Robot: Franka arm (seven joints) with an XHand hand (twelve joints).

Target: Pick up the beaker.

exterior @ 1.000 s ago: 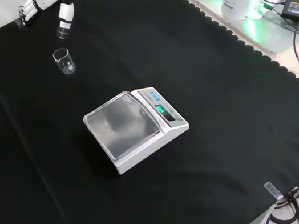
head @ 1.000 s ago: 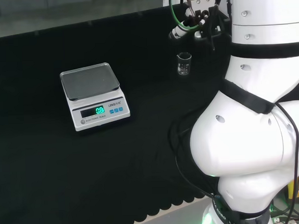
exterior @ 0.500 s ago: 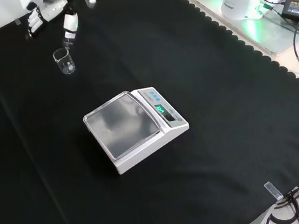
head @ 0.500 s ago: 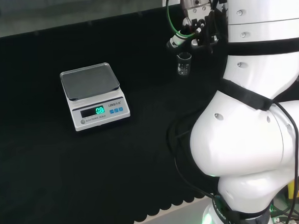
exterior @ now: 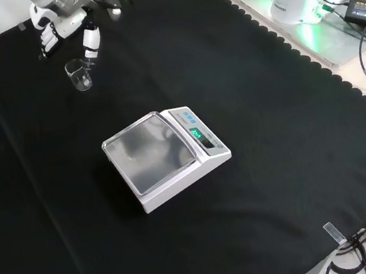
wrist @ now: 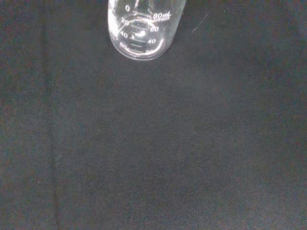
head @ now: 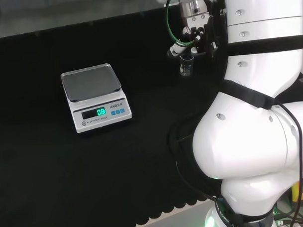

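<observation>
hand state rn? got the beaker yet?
Hand: open, fingers reach down beside the beaker, not curled round it. The beaker stands on the black cloth, not lifted.

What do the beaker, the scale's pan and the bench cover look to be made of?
Beaker: clear glass or plastic; cloth shows through, white printed graduations.
Scale pan: likely brushed metal; dull grey sheen.
Bench cover: matte black woven cloth with scalloped edge.

A lab: graduated glass beaker (exterior: pixel 78 75), digital scale (exterior: pixel 166 155), black-clothed bench (exterior: pixel 280 162).
</observation>
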